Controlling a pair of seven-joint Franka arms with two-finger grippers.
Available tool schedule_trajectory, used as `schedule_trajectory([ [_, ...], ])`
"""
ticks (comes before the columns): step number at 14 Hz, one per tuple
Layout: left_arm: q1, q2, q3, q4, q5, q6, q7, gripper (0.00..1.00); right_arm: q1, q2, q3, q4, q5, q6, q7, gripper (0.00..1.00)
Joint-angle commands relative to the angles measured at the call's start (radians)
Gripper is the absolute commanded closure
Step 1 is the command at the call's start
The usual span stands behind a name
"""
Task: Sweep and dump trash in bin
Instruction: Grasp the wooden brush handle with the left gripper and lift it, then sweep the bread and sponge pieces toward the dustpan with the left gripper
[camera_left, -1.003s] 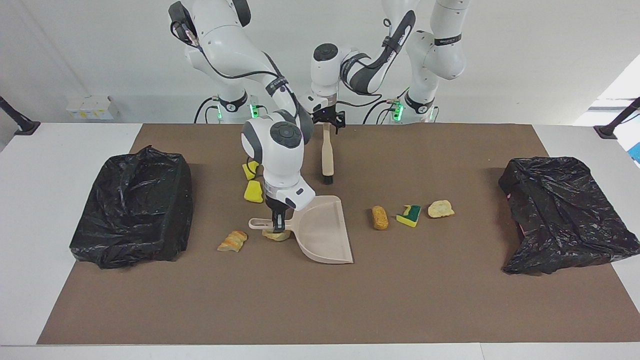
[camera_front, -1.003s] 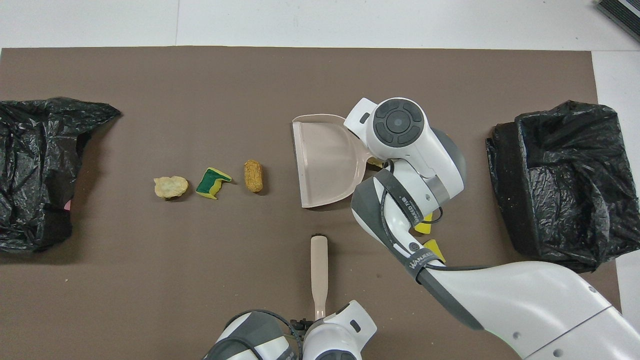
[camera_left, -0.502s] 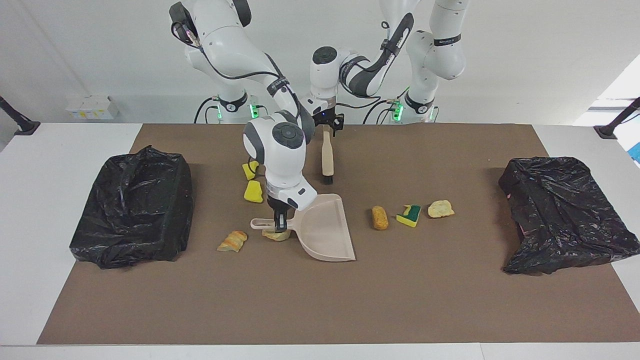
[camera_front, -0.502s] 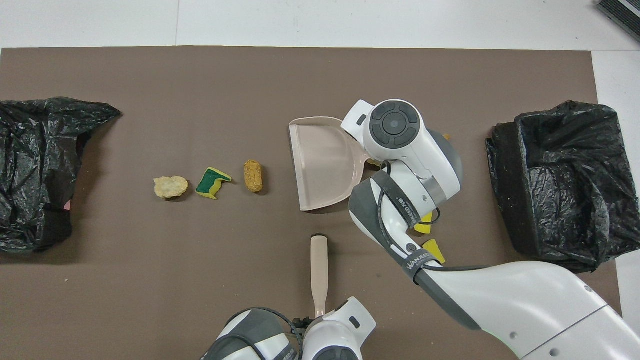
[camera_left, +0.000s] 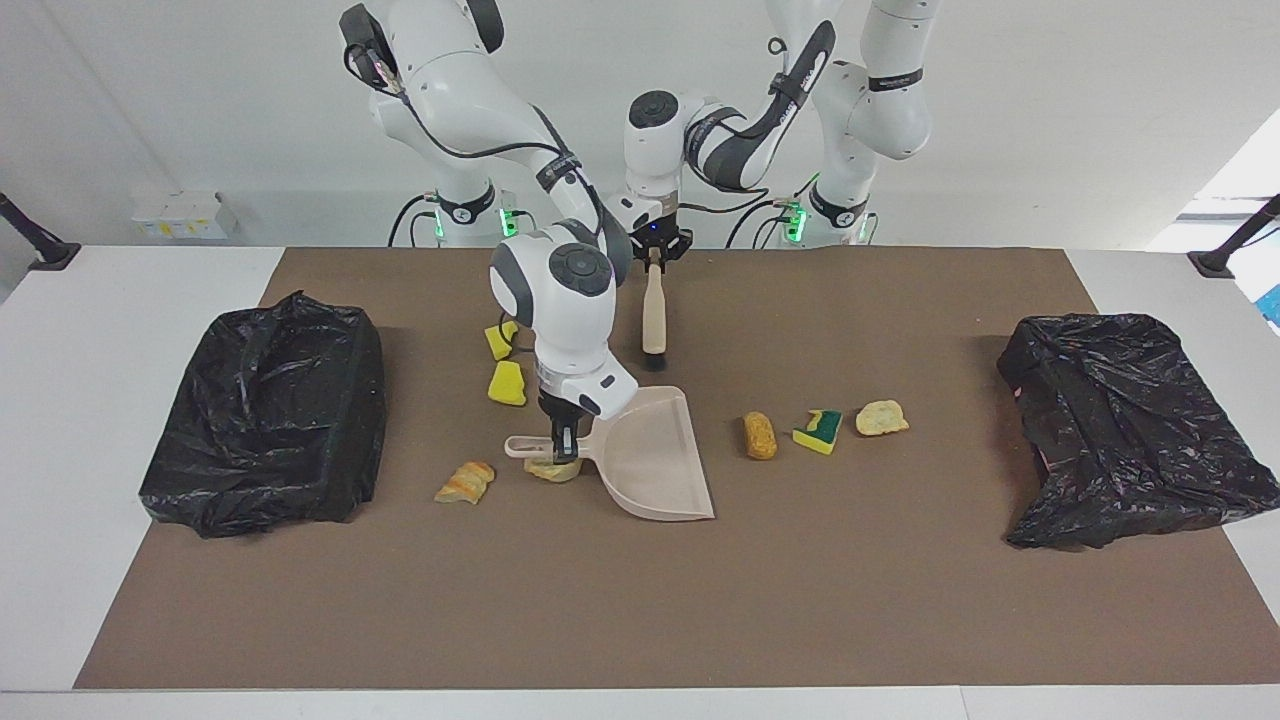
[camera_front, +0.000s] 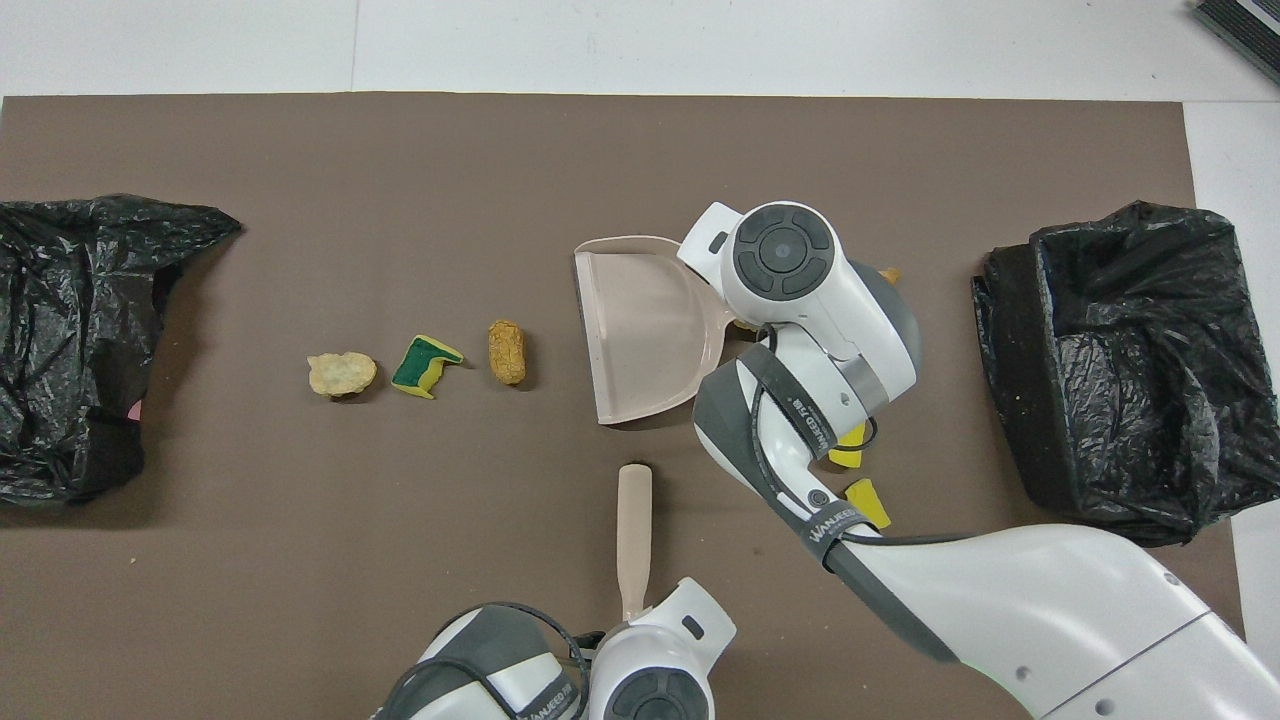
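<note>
My right gripper (camera_left: 563, 446) is shut on the handle of the beige dustpan (camera_left: 655, 462), whose open mouth faces the left arm's end of the table. A tan lump of trash (camera_left: 553, 469) lies under that handle and another lump (camera_left: 465, 483) lies beside it. Two yellow sponge chunks (camera_left: 508, 384) sit nearer to the robots. A tan roll (camera_left: 760, 435), a green-faced sponge (camera_left: 818, 431) and a pale lump (camera_left: 882, 417) lie in a row off the pan's mouth. My left gripper (camera_left: 655, 253) is shut on the top of the brush (camera_left: 653, 315), bristles down on the mat.
Two bins lined with black bags stand at the ends of the brown mat, one bin (camera_left: 265, 410) at the right arm's end and one bin (camera_left: 1130, 430) at the left arm's end. The brush (camera_front: 634, 530) stands nearer to the robots than the dustpan (camera_front: 640, 335).
My left gripper has closed on the brush handle, and the brush has tilted slightly. The dustpan has slid a little toward the left arm's end in my right gripper.
</note>
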Motion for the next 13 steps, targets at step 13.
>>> schedule_trajectory([
  [13, 0.572, -0.107, 0.004, 0.203, 0.062, -0.316, 0.288, 1.0, 0.028, 0.003, 0.013, 0.014, -0.007, -0.055, 0.092, 1.0],
])
